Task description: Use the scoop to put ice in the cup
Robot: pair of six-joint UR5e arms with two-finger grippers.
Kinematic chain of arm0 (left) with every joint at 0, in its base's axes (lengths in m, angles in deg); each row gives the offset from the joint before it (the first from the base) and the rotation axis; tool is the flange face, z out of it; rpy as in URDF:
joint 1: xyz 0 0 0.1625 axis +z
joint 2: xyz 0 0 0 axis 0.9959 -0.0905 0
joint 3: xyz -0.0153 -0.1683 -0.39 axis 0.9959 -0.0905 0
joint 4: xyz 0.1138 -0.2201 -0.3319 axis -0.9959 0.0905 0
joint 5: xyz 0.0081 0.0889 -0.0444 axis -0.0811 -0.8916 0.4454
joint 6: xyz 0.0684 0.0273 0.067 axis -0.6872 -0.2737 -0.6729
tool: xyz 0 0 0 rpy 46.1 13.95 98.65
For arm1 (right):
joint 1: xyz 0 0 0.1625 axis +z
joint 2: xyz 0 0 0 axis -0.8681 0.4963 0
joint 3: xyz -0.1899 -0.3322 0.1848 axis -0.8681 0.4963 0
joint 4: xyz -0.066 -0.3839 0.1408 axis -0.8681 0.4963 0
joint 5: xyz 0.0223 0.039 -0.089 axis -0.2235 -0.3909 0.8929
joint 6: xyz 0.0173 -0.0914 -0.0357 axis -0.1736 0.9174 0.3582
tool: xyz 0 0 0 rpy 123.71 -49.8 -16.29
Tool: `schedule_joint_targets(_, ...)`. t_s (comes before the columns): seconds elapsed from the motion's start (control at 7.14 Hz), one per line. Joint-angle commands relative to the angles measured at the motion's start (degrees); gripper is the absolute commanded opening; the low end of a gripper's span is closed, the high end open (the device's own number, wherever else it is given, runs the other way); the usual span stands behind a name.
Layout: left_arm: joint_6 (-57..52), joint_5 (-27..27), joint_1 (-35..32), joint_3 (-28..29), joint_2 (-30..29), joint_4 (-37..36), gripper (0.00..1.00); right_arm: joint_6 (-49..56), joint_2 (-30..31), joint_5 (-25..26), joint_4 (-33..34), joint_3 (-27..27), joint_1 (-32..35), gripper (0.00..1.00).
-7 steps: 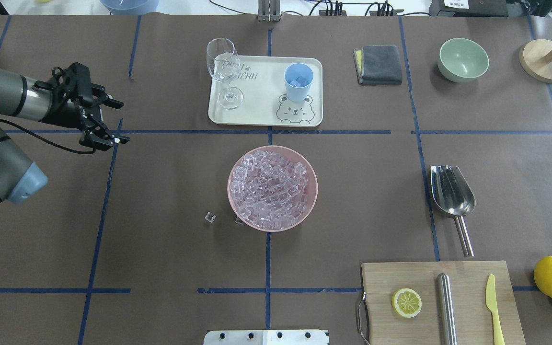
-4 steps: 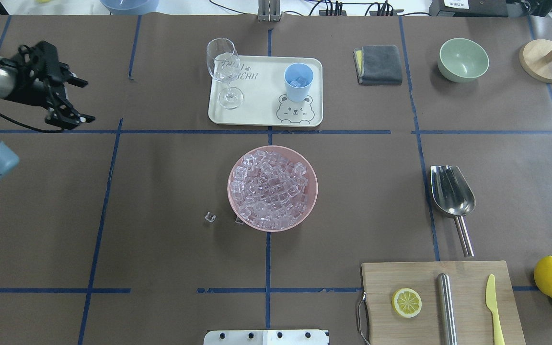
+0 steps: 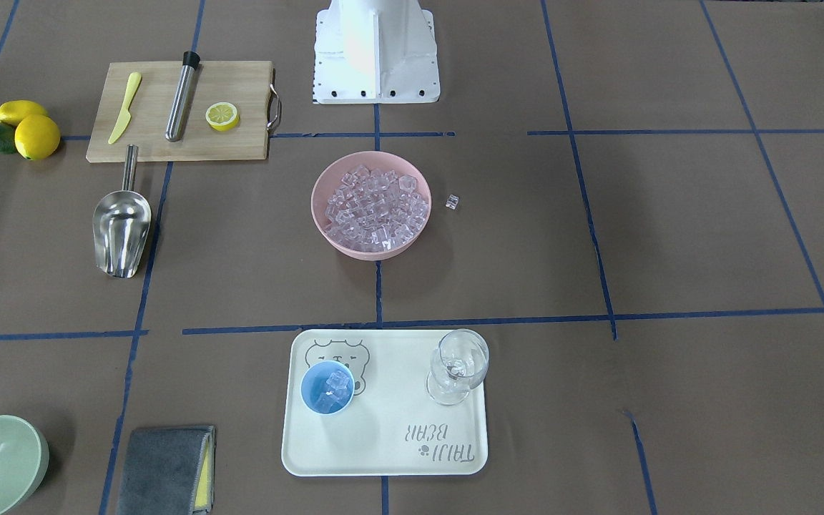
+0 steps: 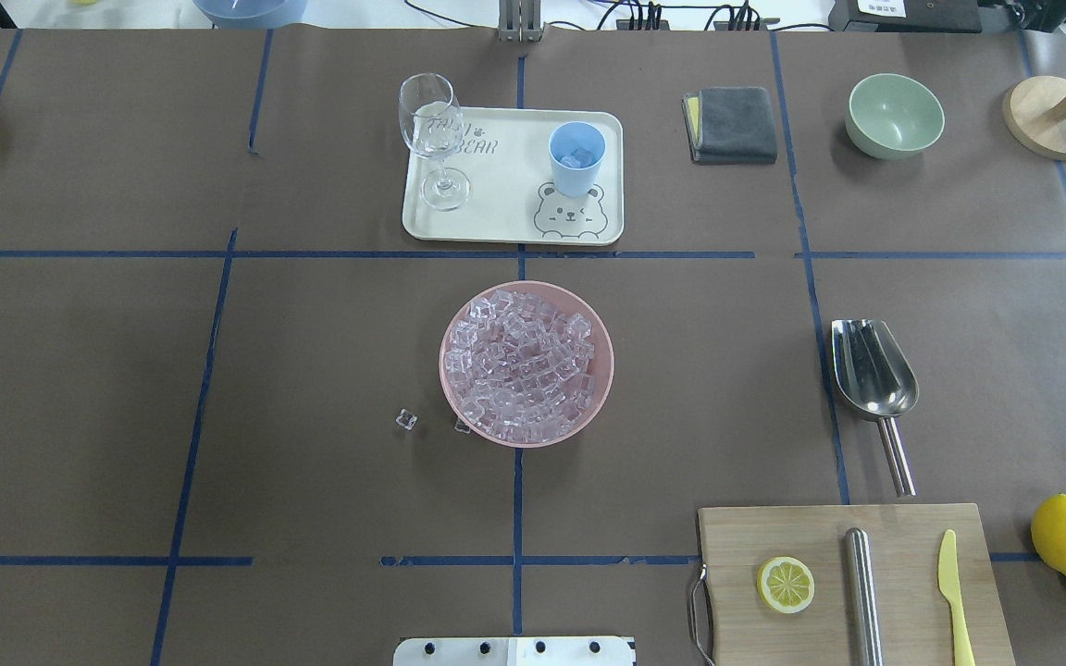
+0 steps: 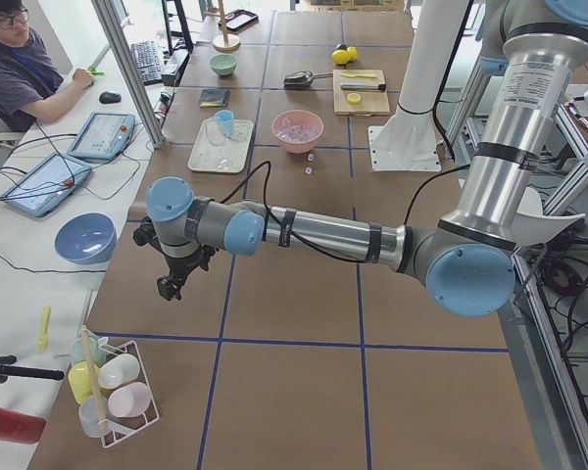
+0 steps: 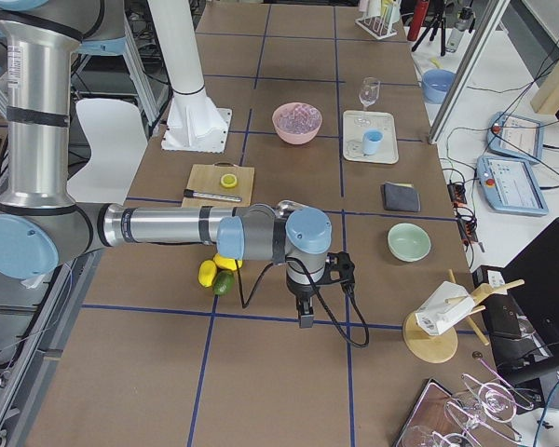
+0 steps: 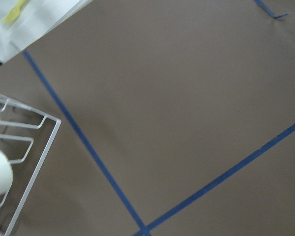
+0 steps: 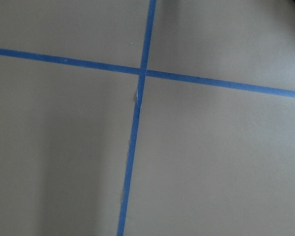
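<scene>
Left pincer (image 5: 167, 288) withdrawn, scoop (image 4: 873, 370) well apart

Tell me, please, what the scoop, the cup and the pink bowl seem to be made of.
Scoop: polished metal, probably stainless steel, given its mirror-like reflections. Cup: opaque light-blue, matte, likely plastic, though ceramic is possible. Pink bowl: opaque, even satin pink, perhaps plastic or melamine.

A wire rack (image 7: 19, 147) stands beside blue tape (image 7: 88, 146) on the table (image 7: 177, 98).
</scene>
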Motion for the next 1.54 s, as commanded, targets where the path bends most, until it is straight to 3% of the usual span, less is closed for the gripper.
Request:
schedule_joint_targets(0.0, -0.59, 0.53, -5.0, -1.52, 6.24, -5.83, 1.0, -0.02, -0.01, -1.13, -0.03, -0.2, -0.3, 1.0)
schedule_joint_targets(0.14, 0.71, 0.27, -5.2, -5.62, 13.33, -5.57, 1.0, -0.02, -0.01, -1.31, 0.06, -0.2, -0.31, 1.0)
schedule_joint_targets(0.42, 8.42, 0.27, -5.38, -12.22, 15.68, -5.31, 1.0, -0.11, -0.01, -1.31, 0.14, -0.46, -0.66, 1.0)
schedule_joint_targets(1.4, 8.11, 0.18, -4.85, -11.64, 15.34, -3.37, 1.0, -0.02, -0.19, -1.05, 0.06, 0.86, -1.18, 1.0)
